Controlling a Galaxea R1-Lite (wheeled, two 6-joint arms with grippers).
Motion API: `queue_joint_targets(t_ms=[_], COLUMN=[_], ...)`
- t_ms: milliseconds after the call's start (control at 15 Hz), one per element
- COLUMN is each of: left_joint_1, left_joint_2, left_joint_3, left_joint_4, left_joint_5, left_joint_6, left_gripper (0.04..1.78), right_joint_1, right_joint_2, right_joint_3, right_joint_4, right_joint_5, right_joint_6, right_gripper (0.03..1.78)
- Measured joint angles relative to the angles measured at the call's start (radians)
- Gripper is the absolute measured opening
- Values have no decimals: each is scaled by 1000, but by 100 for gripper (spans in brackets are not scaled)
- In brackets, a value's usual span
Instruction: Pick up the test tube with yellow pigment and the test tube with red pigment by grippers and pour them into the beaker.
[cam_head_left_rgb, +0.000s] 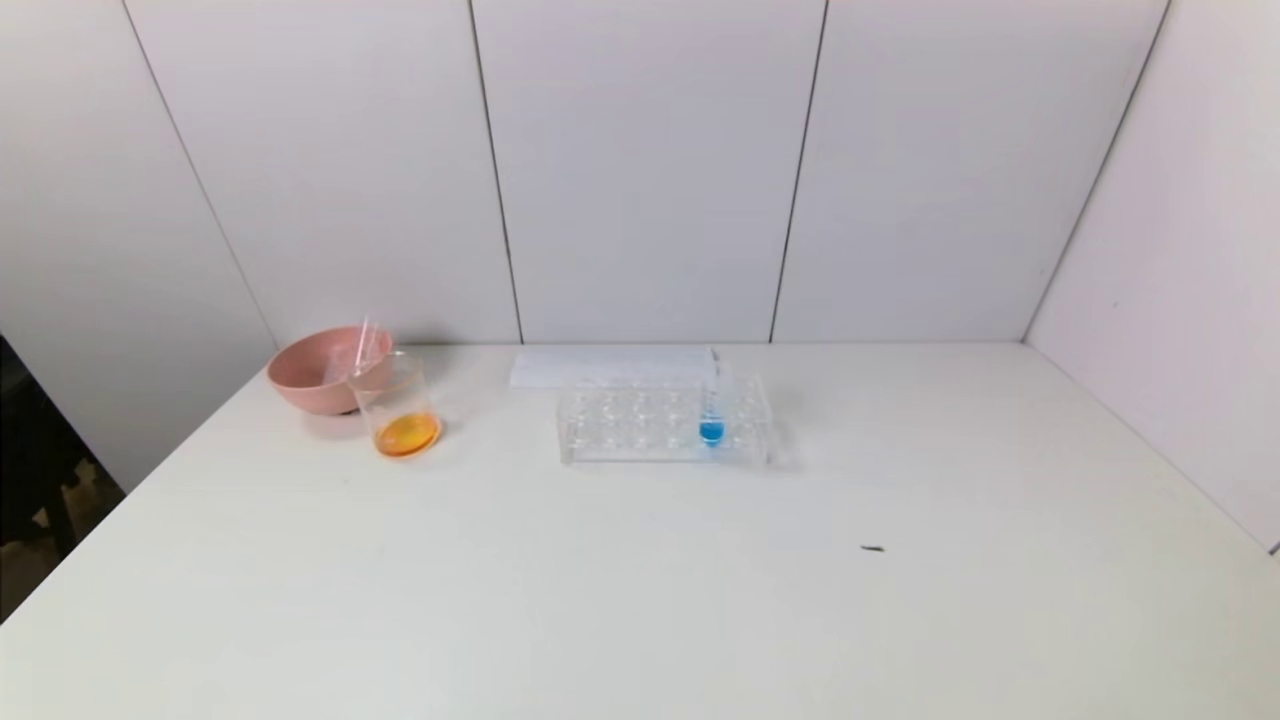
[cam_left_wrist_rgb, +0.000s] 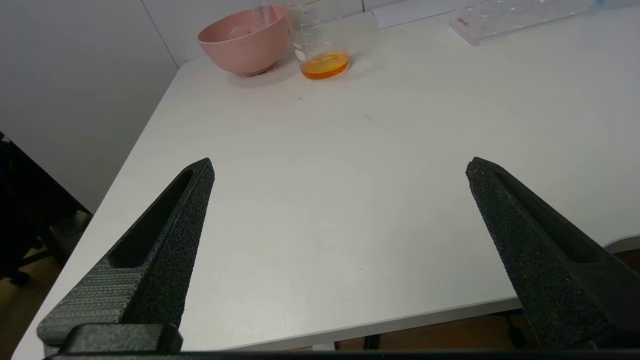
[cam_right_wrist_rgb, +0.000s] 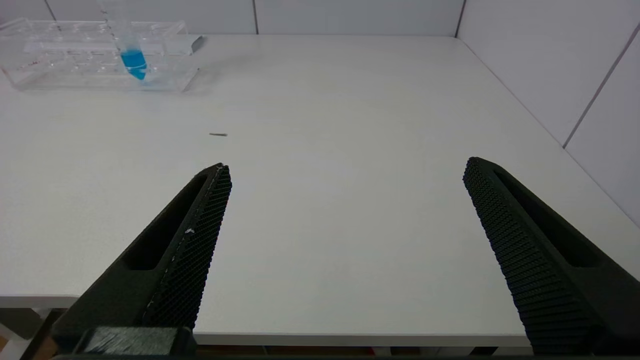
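The clear beaker (cam_head_left_rgb: 400, 405) stands at the back left of the white table and holds a layer of orange liquid; it also shows in the left wrist view (cam_left_wrist_rgb: 320, 47). No tube with yellow or red liquid shows. A clear tube (cam_head_left_rgb: 362, 345) with no colour visible leans in the pink bowl (cam_head_left_rgb: 310, 375). My left gripper (cam_left_wrist_rgb: 340, 162) is open and empty over the table's near left edge. My right gripper (cam_right_wrist_rgb: 346, 164) is open and empty over the near right edge. Neither gripper shows in the head view.
A clear plastic rack (cam_head_left_rgb: 640, 425) stands at the back middle, holding one tube of blue liquid (cam_head_left_rgb: 711, 415), also in the right wrist view (cam_right_wrist_rgb: 131, 55). A white sheet (cam_head_left_rgb: 610, 365) lies behind it. A small dark speck (cam_head_left_rgb: 872, 548) lies mid-table. Walls close the back and right.
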Motion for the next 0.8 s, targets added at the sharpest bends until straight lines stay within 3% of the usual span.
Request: queue_joint_targets(t_ms=[267,800], left_joint_1=[0,0], left_joint_2=[0,0], left_joint_3=[0,0], left_joint_4=[13,13], left_joint_5=[9,9], left_joint_6=[-104,-107], left_gripper=[176,176], right_joint_1=[0,0], right_joint_2=[0,0], right_joint_3=[0,0], right_joint_4=[0,0], right_joint_5=[0,0], right_joint_6=[0,-3], right_gripper=[170,170])
